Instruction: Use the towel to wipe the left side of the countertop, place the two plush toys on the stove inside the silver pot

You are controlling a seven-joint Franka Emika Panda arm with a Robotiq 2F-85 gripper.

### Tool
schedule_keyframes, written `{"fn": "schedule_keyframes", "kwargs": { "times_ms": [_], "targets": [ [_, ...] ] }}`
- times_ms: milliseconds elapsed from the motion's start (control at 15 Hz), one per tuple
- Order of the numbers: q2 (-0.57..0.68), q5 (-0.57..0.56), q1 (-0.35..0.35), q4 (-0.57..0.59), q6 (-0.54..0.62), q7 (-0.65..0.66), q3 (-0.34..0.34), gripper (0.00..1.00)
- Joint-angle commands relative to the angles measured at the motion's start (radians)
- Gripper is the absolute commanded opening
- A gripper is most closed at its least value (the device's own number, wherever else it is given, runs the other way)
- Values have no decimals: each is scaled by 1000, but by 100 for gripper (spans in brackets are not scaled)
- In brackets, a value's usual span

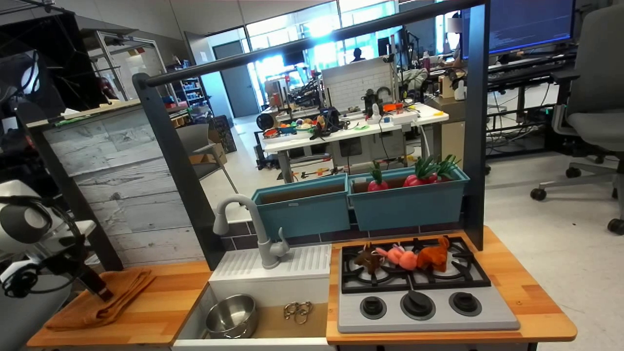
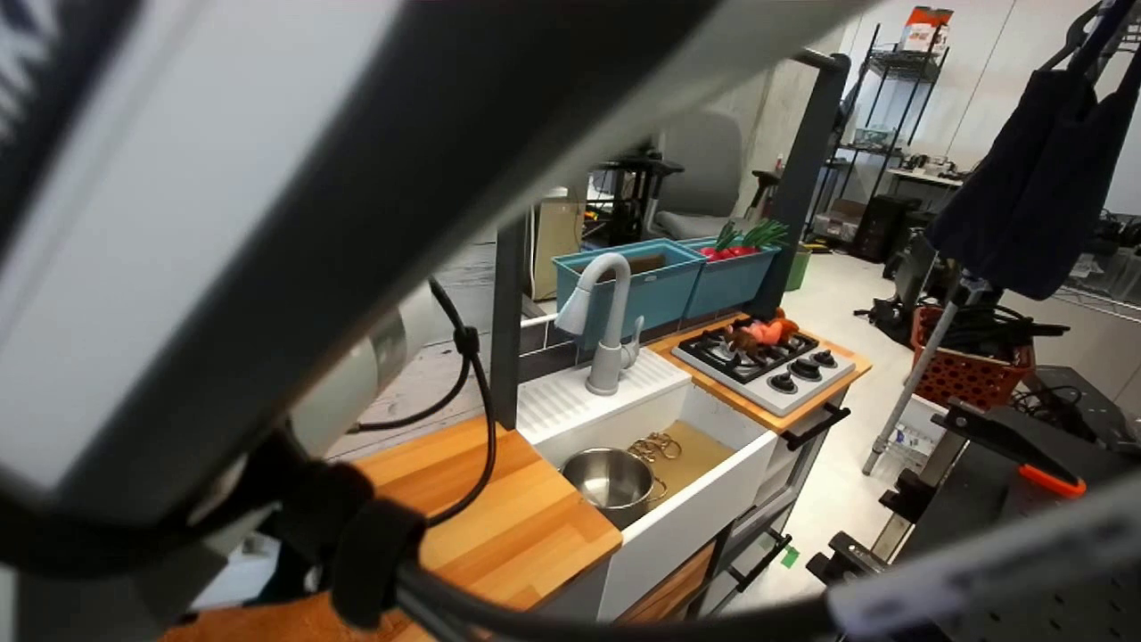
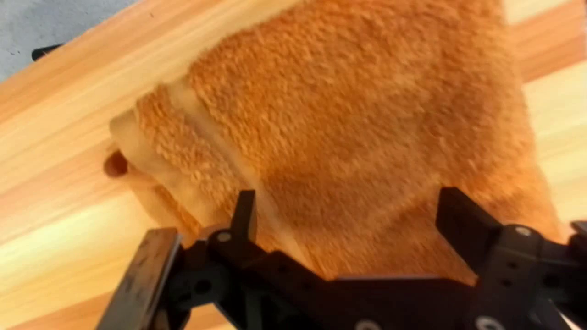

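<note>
Pointing down at a folded orange-brown terry towel (image 3: 367, 114), a black two-fingered robot claw (image 3: 347, 197) is shown with its fingers spread wide and nothing pinched. The towel is laid directly beneath the gap between them and is continued ahead of the claw, past the top of the wrist view; whether the cloth is touched cannot be told. Its layered edge is slanted through the gap, near one finger, so by a straight close the folds would probably be crossed at an angle. The long axis is judged to be set front to back on the honey-coloured wooden countertop (image 3: 50, 197) beneath the claw. Beyond that, a round shiny silver pot (image 1: 231, 316) is held in a white rectangular sink (image 1: 282, 290). Farther from the claw, plush toys (image 1: 404, 260) in brown, coral and rust orange are huddled on a grey toy stove (image 1: 390, 319) with black grates; their number cannot be settled. Behind all these, a pale tag (image 1: 293, 204) on a teal plastic planter (image 1: 302, 219) and lines of text on a dark monitor (image 1: 524, 24) cannot be read.
</note>
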Motion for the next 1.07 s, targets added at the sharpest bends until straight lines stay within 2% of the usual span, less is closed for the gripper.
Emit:
{"fn": "schedule_keyframes", "kwargs": {
  "times_ms": [0, 200, 267, 467, 800, 1000],
  "targets": [
    [-220, 0, -10, -234, 99, -54, 16, 100],
    [-360, 23, -43, -357, 156, -90, 40, 100],
    [-226, -4, -18, -191, 102, -42, 13, 100],
    [-324, -2, -38, -287, 114, -61, 28, 100],
    [-339, -17, -35, -346, 115, -88, 35, 100],
    [-387, -54, -18, -433, 119, -72, -18, 100]
  ]
}}
